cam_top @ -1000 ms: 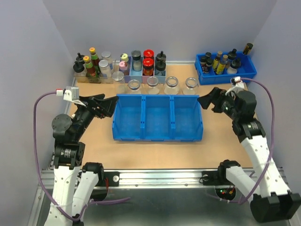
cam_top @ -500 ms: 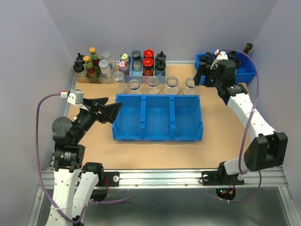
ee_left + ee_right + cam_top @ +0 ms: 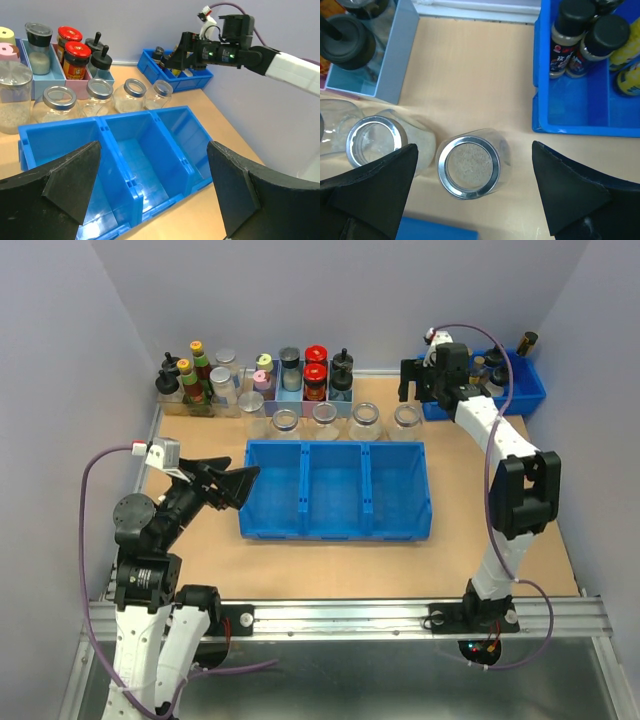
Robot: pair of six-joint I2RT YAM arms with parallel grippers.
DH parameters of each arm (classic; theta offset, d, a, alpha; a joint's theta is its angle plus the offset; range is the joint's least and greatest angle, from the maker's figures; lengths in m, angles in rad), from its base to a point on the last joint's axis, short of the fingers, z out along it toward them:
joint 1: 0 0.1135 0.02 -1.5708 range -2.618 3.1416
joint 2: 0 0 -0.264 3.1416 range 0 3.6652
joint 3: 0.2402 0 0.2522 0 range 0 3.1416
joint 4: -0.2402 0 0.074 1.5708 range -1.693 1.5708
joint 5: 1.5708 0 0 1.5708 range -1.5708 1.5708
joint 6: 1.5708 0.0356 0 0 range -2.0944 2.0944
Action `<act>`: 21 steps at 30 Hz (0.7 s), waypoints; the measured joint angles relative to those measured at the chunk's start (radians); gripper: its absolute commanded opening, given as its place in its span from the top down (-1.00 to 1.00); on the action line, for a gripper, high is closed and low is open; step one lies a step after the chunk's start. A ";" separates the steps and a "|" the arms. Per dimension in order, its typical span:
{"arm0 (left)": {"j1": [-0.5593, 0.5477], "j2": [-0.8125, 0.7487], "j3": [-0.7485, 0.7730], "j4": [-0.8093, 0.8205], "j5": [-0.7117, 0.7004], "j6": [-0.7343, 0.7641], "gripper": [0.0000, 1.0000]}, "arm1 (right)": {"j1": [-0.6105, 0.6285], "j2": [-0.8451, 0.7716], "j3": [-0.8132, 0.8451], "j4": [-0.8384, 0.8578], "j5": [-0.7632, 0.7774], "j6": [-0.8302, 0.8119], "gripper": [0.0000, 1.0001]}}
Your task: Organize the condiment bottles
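Five clear glass jars stand in a row behind the blue three-compartment bin [image 3: 335,490]: a lidded one [image 3: 252,408] at the left, then open-rimmed jars [image 3: 285,422], [image 3: 324,418], [image 3: 365,418] and the rightmost jar [image 3: 407,418]. My right gripper [image 3: 412,390] is open and empty, hovering above the rightmost jar [image 3: 468,166], which sits between its fingers in the right wrist view; the neighbouring jar [image 3: 375,145] lies to its left. My left gripper [image 3: 238,485] is open and empty at the bin's left end. In the left wrist view my left gripper [image 3: 152,185] looks over the bin [image 3: 125,160] at the jars [image 3: 131,95].
A small blue tray [image 3: 530,392] of dark bottles with yellow or black caps stands at the back right, close to the right gripper; its wall shows in the right wrist view [image 3: 537,75]. Pale trays [image 3: 300,395] of capped bottles line the back wall behind the jars.
My right arm has swung from beside the bin's right end back and down to over the rightmost jar. My left gripper has shifted only slightly.
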 measured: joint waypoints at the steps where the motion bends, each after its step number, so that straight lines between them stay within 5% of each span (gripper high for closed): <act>1: 0.000 -0.003 -0.001 -0.008 -0.001 0.000 -0.97 | 0.000 0.031 0.019 -0.007 -0.006 0.000 -1.00; 21: 0.000 -0.013 -0.020 -0.064 -0.015 0.005 -0.97 | 0.000 0.159 0.063 -0.047 -0.041 0.012 -1.00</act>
